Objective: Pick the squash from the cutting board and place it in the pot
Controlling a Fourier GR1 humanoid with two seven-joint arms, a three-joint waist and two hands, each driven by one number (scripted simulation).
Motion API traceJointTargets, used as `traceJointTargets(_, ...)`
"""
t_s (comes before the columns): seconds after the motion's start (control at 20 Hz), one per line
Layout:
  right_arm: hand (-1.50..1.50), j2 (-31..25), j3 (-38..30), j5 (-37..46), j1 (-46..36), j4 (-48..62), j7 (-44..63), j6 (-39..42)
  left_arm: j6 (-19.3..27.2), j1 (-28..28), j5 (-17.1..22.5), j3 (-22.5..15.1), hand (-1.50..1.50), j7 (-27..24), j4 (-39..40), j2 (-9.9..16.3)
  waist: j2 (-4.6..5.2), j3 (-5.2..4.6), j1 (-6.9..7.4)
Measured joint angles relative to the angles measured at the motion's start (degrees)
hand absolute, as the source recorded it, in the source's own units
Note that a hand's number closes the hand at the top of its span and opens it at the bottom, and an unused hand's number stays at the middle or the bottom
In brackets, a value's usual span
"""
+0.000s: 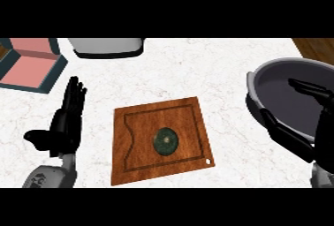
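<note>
**Squash on the board, pot holds nothing visible**

You've got the marble counter (195, 70) with the grey pot (287, 95) at its right edge; no contents show inside. Wooden cutting board (140, 145) sits mid-counter, dark green squash (166, 141) lying on it, right of centre. Teal box (29, 64) top left, pink inside. Right hand (320, 128) over the pot rim, fingers straight, holding nothing. Left hand (65, 121) rests left of the board, fingers relaxed.
</note>
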Motion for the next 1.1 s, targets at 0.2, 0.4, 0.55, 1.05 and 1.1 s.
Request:
traceJointTargets(0.2,-1.50,7.92,8.03,5.70,9.82,-3.25,-12.97,-6.44,-2.04,3.07,0.69,-1.25,0.00,-1.73,-0.90,-0.53,0.18,0.25,0.90)
traceJointTargets(0.4,-1.50,12.24,16.60,10.17,19.33,-5.33,-25.02,-10.71,-2.72,5.12,0.20,-2.43,0.00,-2.81,-2.29,-1.07,0.31,0.30,1.47)
traceJointTargets(0.55,-1.50,12.58,22.50,17.28,25.99,-7.60,-25.00,-13.15,-3.84,5.49,0.52,-1.97,0.00,-4.03,-1.33,-1.22,0.42,0.24,1.59)
traceJointTargets(1.05,-1.50,11.47,27.45,47.96,37.66,-6.41,-2.32,-8.43,-3.83,5.99,-0.29,-2.68,0.00,-2.75,-3.59,-1.11,0.91,-0.08,2.45)
traceJointTargets(1.1,-1.50,11.99,27.87,51.27,38.14,-7.35,0.68,-6.56,-3.69,6.09,-0.48,-2.79,0.00,-2.59,-3.74,-1.14,0.92,-0.07,2.52)
